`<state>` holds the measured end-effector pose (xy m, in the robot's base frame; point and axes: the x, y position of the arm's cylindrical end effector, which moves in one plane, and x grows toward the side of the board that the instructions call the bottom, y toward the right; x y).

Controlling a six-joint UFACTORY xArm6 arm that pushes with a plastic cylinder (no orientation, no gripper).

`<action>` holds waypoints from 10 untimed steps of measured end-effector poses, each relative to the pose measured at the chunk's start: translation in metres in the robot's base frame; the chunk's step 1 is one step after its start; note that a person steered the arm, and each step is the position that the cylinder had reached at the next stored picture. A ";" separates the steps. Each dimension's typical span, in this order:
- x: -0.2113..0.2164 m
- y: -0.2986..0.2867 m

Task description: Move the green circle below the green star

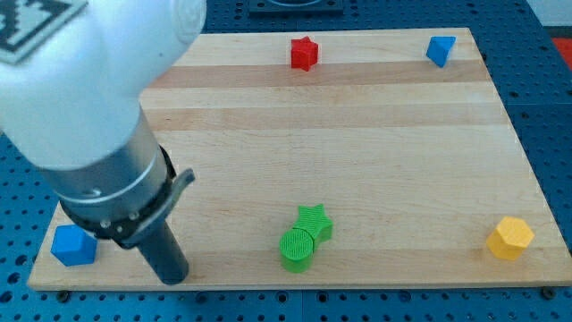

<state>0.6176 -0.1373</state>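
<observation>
The green circle [298,249] lies near the board's bottom edge, at the middle. It touches the green star [315,221], which sits just up and to the right of it. My tip [174,277] is at the board's bottom left, well to the left of both green blocks and touching neither. The arm's large white and grey body fills the view's upper left and hides the board there.
A blue cube [72,245] sits at the bottom left corner, just left of my tip. A red star [304,53] is at the top middle, a blue block [440,50] at the top right, a yellow hexagon [510,238] at the bottom right.
</observation>
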 end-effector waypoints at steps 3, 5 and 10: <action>0.001 0.074; 0.001 0.106; -0.011 0.128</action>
<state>0.6071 -0.0091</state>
